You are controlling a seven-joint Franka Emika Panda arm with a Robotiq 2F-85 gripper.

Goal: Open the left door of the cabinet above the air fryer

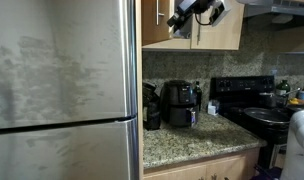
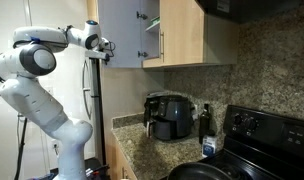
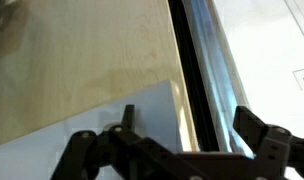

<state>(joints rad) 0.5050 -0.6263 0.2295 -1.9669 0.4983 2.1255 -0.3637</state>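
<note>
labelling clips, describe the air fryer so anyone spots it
Find the granite counter between the steel fridge and the black stove. The air fryer stands at its back wall, squat and rounded, wider than the black appliance beside it.

The flat light tan wood left door (image 2: 124,25) stands swung out from the light tan wall cabinet (image 2: 187,35), barring the left side. The tall steel fridge (image 1: 62,90) walls that side too. Open air lies between the cabinet's underside and the squat black air fryer (image 2: 170,116).
</note>
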